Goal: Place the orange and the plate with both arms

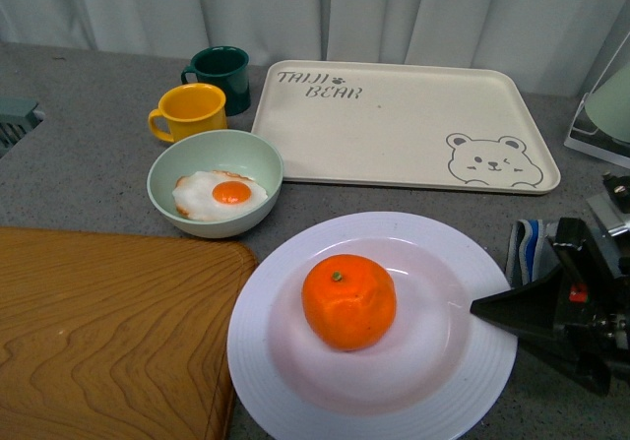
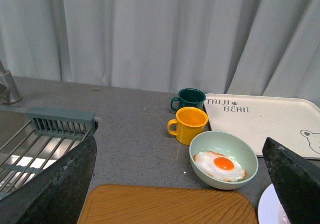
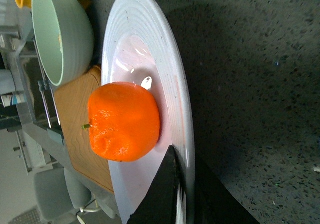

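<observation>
Bowl [image 1: 212, 229], egg [image 1: 219, 196] inside, just behind plate [image 1: 295, 401]; wooden board [image 1: 108, 332] beside left rim.

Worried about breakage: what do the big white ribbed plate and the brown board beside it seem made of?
The large round white ribbed plate looks glazed ceramic or melamine: glossy highlights. The brown rounded board looks wooden, satin-finished: flowing grain lines.

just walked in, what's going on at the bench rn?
The orange sits in the middle of the white plate on the counter, next to the wooden board. The right gripper is at the plate's right edge with one finger reaching in over the rim; it is clamped on the rim. The left gripper is open and empty, out of the front view, looking over the board towards the mugs.
</observation>
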Controlling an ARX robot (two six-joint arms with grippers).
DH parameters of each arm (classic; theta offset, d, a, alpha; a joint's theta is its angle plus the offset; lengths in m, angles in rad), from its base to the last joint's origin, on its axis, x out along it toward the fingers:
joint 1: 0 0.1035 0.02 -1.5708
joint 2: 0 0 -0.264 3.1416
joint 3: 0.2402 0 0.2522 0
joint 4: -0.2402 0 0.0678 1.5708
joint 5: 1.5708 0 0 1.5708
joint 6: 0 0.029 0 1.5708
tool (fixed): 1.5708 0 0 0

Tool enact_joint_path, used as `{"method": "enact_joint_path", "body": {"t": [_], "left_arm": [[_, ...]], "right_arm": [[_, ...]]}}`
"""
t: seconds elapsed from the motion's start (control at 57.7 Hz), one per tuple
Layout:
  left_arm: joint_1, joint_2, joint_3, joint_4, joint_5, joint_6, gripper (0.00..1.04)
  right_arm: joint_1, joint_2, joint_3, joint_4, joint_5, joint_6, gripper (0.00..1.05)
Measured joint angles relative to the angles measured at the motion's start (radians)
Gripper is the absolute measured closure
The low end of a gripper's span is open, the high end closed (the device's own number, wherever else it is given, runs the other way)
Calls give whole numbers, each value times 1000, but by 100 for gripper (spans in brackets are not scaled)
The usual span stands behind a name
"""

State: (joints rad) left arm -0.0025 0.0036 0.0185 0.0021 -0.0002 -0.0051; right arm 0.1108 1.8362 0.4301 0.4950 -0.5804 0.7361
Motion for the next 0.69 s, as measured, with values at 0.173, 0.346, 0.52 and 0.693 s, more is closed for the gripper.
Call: {"method": "enact_joint_path", "body": {"t": [0.173,0.346,0.52,0.693], "left_arm": [[0,0,0,0,0,0,7],[0,0,0,0,0,0,7],[0,0,0,0,0,0,7],[0,0,0,0,0,0,7]], "right_arm": [[-53,-58,-36,135,-2,47,104],[-90,-103,-46,210,-28,70,104],[-116,-124,-46,316,-71,142,104],[-122,-76,-1,412,-79,212,104]]}}
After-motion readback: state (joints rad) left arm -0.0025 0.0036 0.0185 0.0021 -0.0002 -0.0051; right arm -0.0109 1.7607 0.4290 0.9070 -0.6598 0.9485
